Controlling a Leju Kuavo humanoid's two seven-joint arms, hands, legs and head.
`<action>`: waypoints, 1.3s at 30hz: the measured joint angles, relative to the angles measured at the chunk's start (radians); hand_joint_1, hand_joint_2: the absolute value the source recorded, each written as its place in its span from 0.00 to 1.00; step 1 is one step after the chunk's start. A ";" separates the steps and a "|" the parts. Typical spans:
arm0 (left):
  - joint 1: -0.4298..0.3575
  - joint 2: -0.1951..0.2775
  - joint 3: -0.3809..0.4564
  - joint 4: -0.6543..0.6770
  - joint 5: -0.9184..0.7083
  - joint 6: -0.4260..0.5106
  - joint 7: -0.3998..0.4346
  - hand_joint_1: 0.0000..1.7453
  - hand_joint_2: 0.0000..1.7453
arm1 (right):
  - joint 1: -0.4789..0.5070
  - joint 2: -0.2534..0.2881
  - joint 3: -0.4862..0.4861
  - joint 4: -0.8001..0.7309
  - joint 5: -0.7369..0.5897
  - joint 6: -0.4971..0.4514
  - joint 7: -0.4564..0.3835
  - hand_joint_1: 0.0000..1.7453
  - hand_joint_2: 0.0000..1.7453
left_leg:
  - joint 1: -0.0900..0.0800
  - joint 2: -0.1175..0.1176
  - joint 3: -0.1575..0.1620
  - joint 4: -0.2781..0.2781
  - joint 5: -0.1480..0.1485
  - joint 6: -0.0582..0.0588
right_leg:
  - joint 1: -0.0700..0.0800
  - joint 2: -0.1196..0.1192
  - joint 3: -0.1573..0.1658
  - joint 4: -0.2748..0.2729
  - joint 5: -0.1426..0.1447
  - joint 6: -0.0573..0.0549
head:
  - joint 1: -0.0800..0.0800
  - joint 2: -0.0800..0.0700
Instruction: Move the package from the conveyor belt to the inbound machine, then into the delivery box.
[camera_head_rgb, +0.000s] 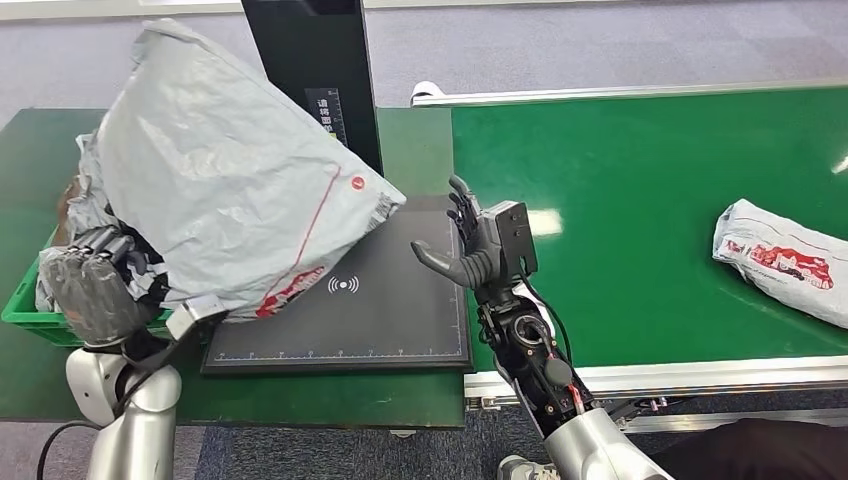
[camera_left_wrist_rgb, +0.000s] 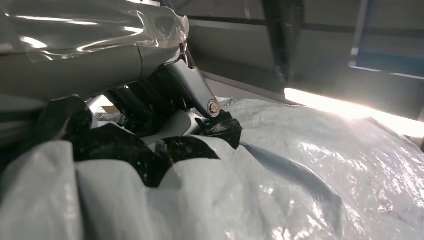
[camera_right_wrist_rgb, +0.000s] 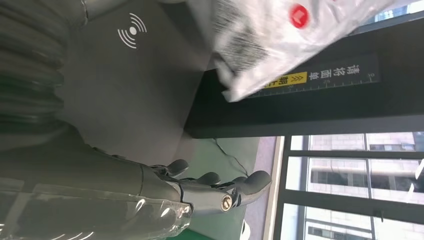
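A big grey plastic package (camera_head_rgb: 225, 175) with red print is lifted at a tilt over the left part of the black inbound machine's scan pad (camera_head_rgb: 370, 310) and over the green box. My left hand (camera_head_rgb: 90, 285) grips its lower left edge; the left wrist view has its dark fingers (camera_left_wrist_rgb: 150, 105) dug into the crumpled grey package (camera_left_wrist_rgb: 300, 170). My right hand (camera_head_rgb: 475, 245) stands open above the pad's right edge, fingers spread and pointing up, holding nothing. The right wrist view catches its fingers (camera_right_wrist_rgb: 220, 187), the pad (camera_right_wrist_rgb: 130, 90) and a corner of the package (camera_right_wrist_rgb: 270, 35).
A green delivery box (camera_head_rgb: 25, 305) holding parcels sits at the far left under the package. The machine's black upright post (camera_head_rgb: 315, 75) rises behind the pad. To the right runs the green conveyor belt (camera_head_rgb: 640, 200), with another white and red package (camera_head_rgb: 785, 260) near its right edge.
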 joint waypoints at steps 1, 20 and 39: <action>-0.017 0.005 0.019 0.017 -0.014 0.000 0.015 1.00 1.00 | 0.000 -0.001 0.002 0.001 0.001 0.001 0.000 0.00 1.00 | 0.000 0.000 0.000 0.000 0.000 0.000 | 0.000 0.000 0.000 0.000 0.000 0.000 | 0.000 0.000; -0.360 0.146 0.384 0.362 -0.227 0.000 0.108 0.99 1.00 | 0.000 -0.002 0.018 0.023 -0.009 0.026 -0.001 0.00 1.00 | 0.000 0.001 0.000 0.000 0.000 0.000 | 0.000 0.000 -0.001 0.000 0.000 0.000 | 0.000 0.000; -0.509 0.173 0.328 0.739 -0.476 -0.003 0.433 0.00 1.00 | 0.036 -0.018 0.019 -0.010 0.010 0.002 0.004 0.00 1.00 | 0.000 0.000 0.000 0.000 0.000 0.000 | 0.000 0.000 -0.001 0.000 0.000 0.000 | 0.000 0.000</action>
